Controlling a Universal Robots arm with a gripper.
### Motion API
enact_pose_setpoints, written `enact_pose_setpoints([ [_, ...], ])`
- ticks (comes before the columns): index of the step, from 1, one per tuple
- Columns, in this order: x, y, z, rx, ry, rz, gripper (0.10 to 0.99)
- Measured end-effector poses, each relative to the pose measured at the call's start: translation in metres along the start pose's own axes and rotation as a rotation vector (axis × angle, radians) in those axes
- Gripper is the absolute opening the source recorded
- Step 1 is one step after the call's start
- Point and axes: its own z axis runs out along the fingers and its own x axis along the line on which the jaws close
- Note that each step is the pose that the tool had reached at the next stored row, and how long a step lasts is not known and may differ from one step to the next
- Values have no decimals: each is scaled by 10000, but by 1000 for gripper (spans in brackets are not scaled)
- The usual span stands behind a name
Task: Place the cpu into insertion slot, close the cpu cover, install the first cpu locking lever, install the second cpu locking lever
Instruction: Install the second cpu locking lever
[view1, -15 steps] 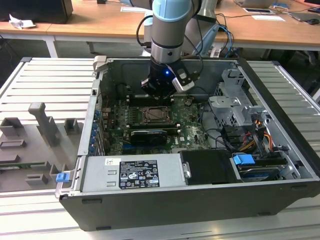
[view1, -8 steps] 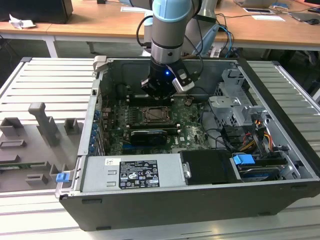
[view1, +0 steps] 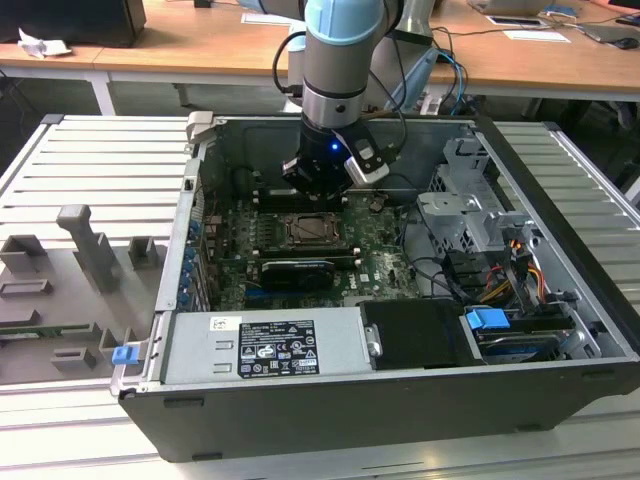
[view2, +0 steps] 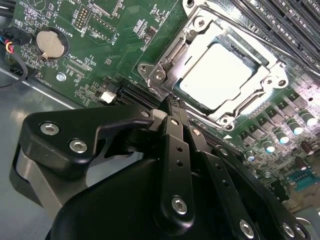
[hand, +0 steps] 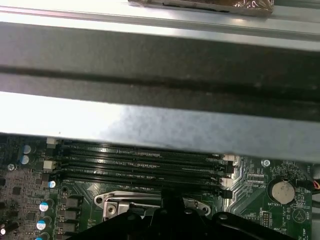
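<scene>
You see the cpu (view2: 217, 72) seated under the cpu cover (view2: 250, 102), and the gripper (view2: 172, 106), fingers (view2: 172, 147) pressed together, just beside the cover's edge.

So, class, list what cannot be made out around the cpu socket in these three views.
Second wrist view: the gripper hides the near corner of the cpu cover around the cpu, so what it touches there is hidden.
First wrist view: the gripper's dark body and the picture's edge cut off most of the cover.
Exterior view: the insertion slot is too small to show any latching.
</scene>
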Motion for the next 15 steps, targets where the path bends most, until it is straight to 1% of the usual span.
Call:
enact_pose_setpoints([
  [10, 2, -15, -5, 0, 1, 0, 106],
  [15, 1, -11, -35, -3, -2, 1, 106],
])
